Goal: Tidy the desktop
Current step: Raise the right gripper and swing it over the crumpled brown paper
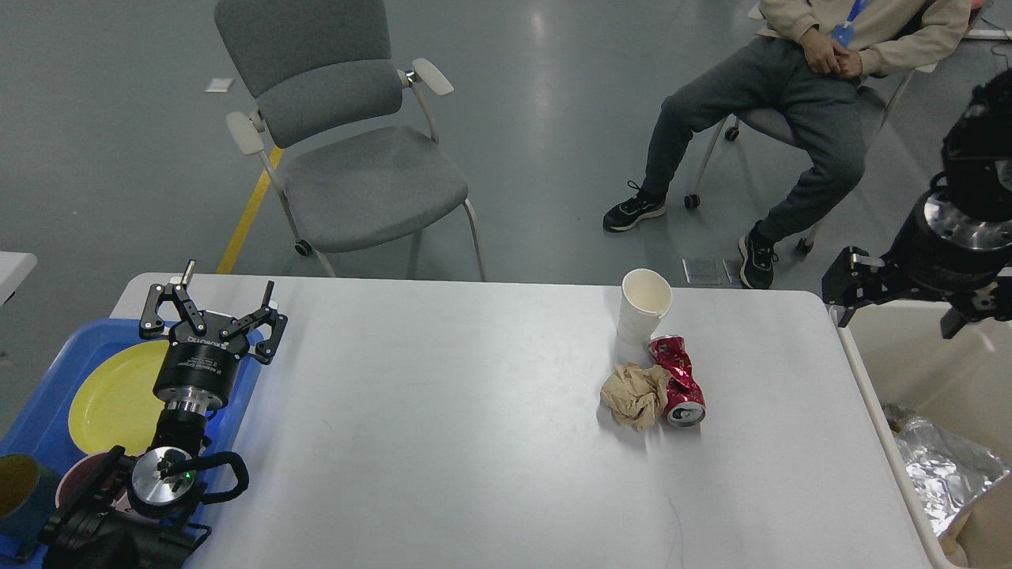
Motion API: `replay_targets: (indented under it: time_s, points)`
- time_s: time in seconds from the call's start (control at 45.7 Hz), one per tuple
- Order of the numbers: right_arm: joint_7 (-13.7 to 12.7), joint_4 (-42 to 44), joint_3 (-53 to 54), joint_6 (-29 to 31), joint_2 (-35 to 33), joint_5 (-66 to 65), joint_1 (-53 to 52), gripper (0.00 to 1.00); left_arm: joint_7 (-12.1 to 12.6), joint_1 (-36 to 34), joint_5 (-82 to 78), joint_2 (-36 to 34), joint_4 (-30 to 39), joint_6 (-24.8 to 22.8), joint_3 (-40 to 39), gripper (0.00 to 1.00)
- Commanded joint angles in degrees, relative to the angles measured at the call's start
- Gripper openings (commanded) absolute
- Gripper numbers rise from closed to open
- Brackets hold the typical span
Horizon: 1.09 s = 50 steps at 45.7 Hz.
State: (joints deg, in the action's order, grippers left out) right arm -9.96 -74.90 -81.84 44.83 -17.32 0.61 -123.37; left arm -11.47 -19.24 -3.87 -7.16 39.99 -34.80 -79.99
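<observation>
The white desktop (443,411) carries a white paper cup (643,305) standing upright, a crushed red can (677,379) lying just in front of it, and a crumpled brown paper ball (635,395) touching the can's left side. My left gripper (229,278) is open and empty, above the far edge of the blue tray at the desk's left end. My right gripper (898,305) hangs over the far left corner of the cream bin, its fingers spread wide with nothing between them.
A blue tray (39,411) at the left holds a yellow plate (111,407), a dark red bowl (75,486) and a cup (16,494). The cream-white bin (870,371) at the right holds crumpled foil (945,478). A grey chair (356,158) and a seated person (791,118) are beyond the desk.
</observation>
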Motion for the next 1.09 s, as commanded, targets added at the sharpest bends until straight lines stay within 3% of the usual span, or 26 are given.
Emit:
replay_targets:
  time_s: [0.0, 0.219, 0.634, 0.787, 1.071]
  points:
    - [-0.1, -10.1, 6.3, 1.0, 0.7, 0.0, -9.5, 1.00, 0.0, 0.0, 0.0, 0.0, 0.0, 0.0, 0.0, 0.96]
    - [0.0, -19.0, 10.7, 0.1, 3.0, 0.6, -15.9, 1.00, 0.0, 0.0, 0.0, 0.0, 0.0, 0.0, 0.0, 0.96]
    - [0.2, -19.2, 11.4, -2.0, 3.0, 1.0, -15.4, 1.00, 0.0, 0.0, 0.0, 0.0, 0.0, 0.0, 0.0, 0.96]
    - [0.2, -15.6, 12.4, -5.1, 2.8, 1.0, -10.9, 1.00, 0.0, 0.0, 0.0, 0.0, 0.0, 0.0, 0.0, 0.96]
    - [0.0, -4.8, 16.2, -18.2, 3.7, 10.2, 6.9, 1.00, 0.0, 0.0, 0.0, 0.0, 0.0, 0.0, 0.0, 0.96]
